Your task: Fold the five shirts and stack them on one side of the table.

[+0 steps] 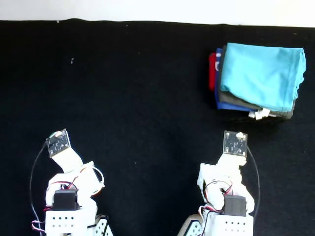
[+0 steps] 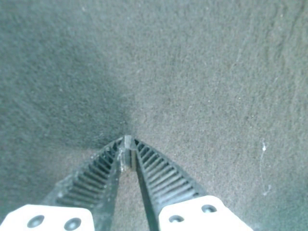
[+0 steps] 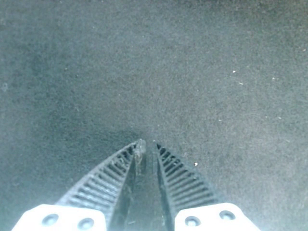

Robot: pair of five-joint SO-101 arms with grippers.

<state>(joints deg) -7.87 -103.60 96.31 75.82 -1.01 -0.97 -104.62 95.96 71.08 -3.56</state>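
One stack of shirts (image 1: pixel 256 81) at 2 o'clock on the table (image 1: pixel 138 88); both arms at the near edge, holding nothing.

Four colours counted in the pile from the high view: turquoise shirt (image 1: pixel 261 73) on top, folded, edges a little loose toward 3 o'clock; dark grey shirt (image 1: pixel 230 98) under it; blue shirt (image 1: pixel 225 105) below that; red shirt (image 1: pixel 212 71) poking out on the 9 o'clock side. A white tag (image 1: pixel 259 114) stuck out at the pile's 6 o'clock edge. Left arm (image 1: pixel 69 187) sat at 7 o'clock, right arm (image 1: pixel 226 191) at 5 o'clock, well apart from the pile. Left gripper (image 2: pixel 127 144) hung over bare black cloth, tips pressed together. Right gripper (image 3: pixel 147 144) likewise over bare cloth, jaws drawn in with only a sliver between the tips.
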